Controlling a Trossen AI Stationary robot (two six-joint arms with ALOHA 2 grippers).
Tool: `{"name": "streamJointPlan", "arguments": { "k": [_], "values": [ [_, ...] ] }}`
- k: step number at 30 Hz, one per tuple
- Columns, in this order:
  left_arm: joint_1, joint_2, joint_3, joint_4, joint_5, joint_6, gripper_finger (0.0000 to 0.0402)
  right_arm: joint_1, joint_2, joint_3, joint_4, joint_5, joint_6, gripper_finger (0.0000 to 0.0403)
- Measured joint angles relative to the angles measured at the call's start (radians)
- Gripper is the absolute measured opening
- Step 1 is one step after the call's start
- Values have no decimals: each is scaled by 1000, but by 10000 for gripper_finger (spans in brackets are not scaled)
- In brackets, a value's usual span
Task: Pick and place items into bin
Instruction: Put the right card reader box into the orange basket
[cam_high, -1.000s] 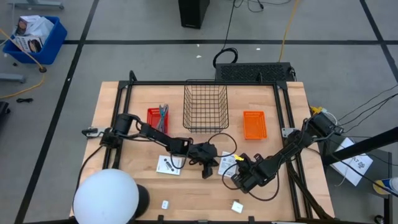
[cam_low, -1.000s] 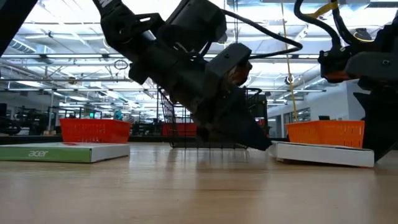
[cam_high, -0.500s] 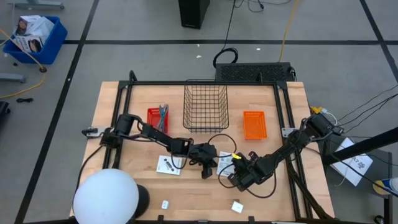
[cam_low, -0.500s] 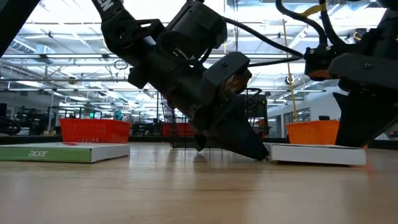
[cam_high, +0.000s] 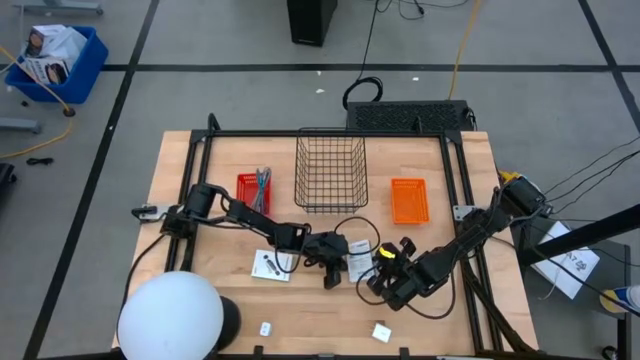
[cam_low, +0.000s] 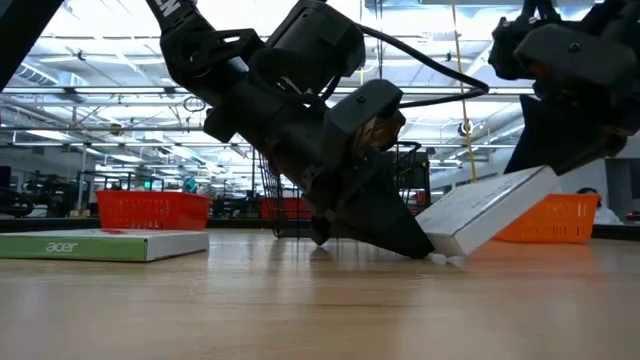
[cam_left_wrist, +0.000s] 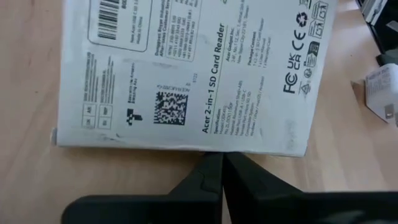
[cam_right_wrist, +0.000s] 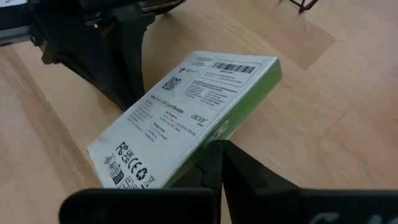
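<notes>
A flat white box with dark print and a green side sits mid-table between my two grippers. In the low view it is tilted, its lower corner on the table. My left gripper is shut, its tips at the box's left edge. My right gripper is shut too, at the raised right edge. A second white box lies flat to the left. Two tiny white blocks rest near the table's near edge. My left gripper's shut fingertips butt against the box's long edge, slanting down from the table's left; that edge stays on the table. My right gripper's shut fingers meet the box at the bottom of its green side, coming from the table's right; that side is raised off the table.
A wire basket stands at the far middle, with a red tray of pens to its left and an orange bin to its right. A white globe covers the near-left corner. Cables loop over the table near the box.
My right gripper moved toward the table's left against the box, then rose. The box slid a little left toward my left gripper and tipped: its right side lifted while its left edge stayed on the table.
</notes>
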Motion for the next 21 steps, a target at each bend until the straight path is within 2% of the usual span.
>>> {"name": "streamJointPlan", "arguments": {
  "k": [3, 9, 13, 17, 19, 21],
  "values": [
    [-1, 0, 0, 1, 3, 0, 18, 0, -1, 0, 15, 5, -22, 0],
    [-2, 1, 0, 9, 5, 1, 4, 0, -2, 0, 49, 16, -61, 0],
    [-2, 1, 0, 10, 4, 2, 19, 3, -2, 2, 61, 29, -67, 0],
    [-2, 2, 0, 15, 1, 1, 22, 7, -6, 9, 162, 64, -101, 0],
    [1, 9, 7, 57, -25, -6, 14, 6, -1, 17, 246, -23, -120, 0],
    [7, 7, 3, 50, -33, -10, 6, 9, 7, 3, 261, -50, -170, 0]
  ]
}}
